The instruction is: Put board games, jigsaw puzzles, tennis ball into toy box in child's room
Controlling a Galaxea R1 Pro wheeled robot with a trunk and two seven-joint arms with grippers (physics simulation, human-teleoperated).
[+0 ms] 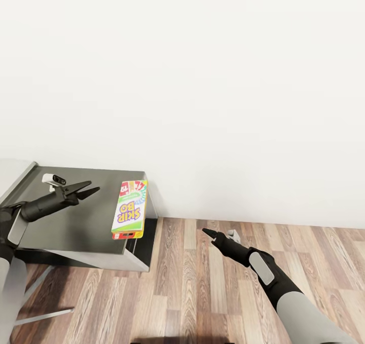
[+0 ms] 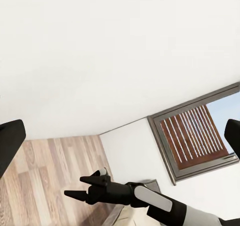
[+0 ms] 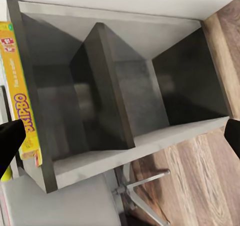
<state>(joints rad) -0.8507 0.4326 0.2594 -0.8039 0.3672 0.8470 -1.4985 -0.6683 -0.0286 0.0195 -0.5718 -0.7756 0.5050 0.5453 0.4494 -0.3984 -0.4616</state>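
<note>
Both arms are grey-sleeved with black forearms, grey oval panels and pointed black pincers.

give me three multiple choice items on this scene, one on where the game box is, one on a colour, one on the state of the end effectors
1. Where does the Skip-Bo game box lie?
A. on the wood floor
B. at the right edge of the dark grey cabinet top
C. in the left end effector

2. What colour is the wall behind the cabinet?
A. white
B. blue
C. dark grey

3. What state are the end effectors in?
A. both clamped on the box
B. left holds the box, right empty
C. both open and empty

Answers:
1 B, the head view shows the box flat on the cabinet top, by its right edge.
2 A, the wall is plain white.
3 C, the left end effector and right end effector have spread fingers with nothing between them.
</note>
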